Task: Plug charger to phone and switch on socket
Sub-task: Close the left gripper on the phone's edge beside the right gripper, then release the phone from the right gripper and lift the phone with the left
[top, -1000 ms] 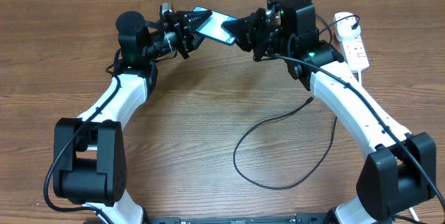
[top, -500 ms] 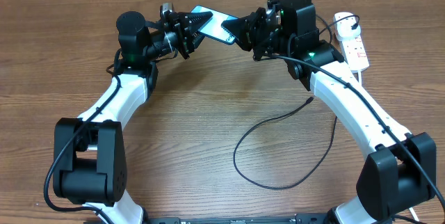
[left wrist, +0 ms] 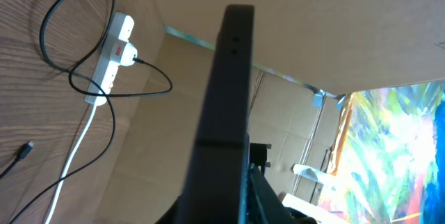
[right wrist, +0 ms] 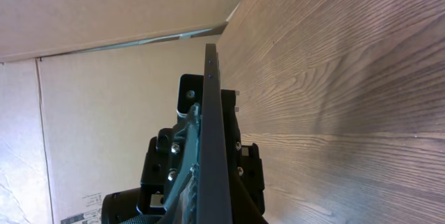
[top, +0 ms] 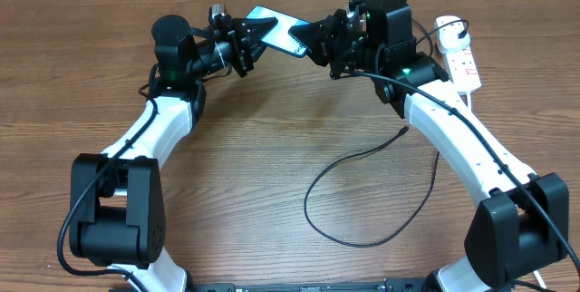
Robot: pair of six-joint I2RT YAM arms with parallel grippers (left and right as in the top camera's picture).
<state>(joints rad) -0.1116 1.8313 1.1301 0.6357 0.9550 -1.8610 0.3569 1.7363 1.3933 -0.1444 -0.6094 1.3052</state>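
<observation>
Phone (top: 276,29), a slim rectangular handset with a light blue screen and dark edges, hangs clear of the brown wooden desk (top: 272,147) at the upper middle of the overhead frame, bridged between both arms. At its left end the left pincer (top: 252,36) is nearly closed and seems to grip it, though pad contact is not plain. At its right end the right pincer (top: 315,45) is fully clamped on it, the handset edge-on in that wrist view. Lower right, the long thin black charger cable (top: 362,153) loops loosely on the desk, its small connector tip (top: 403,132) well apart from the handset. At far right lies the white elongated plastic socket block (top: 460,56). One pincer must likely let go to fetch the tip. If the other's end grip is weak, the handset could swing or drop. The loop beside the right arm could also snag.
</observation>
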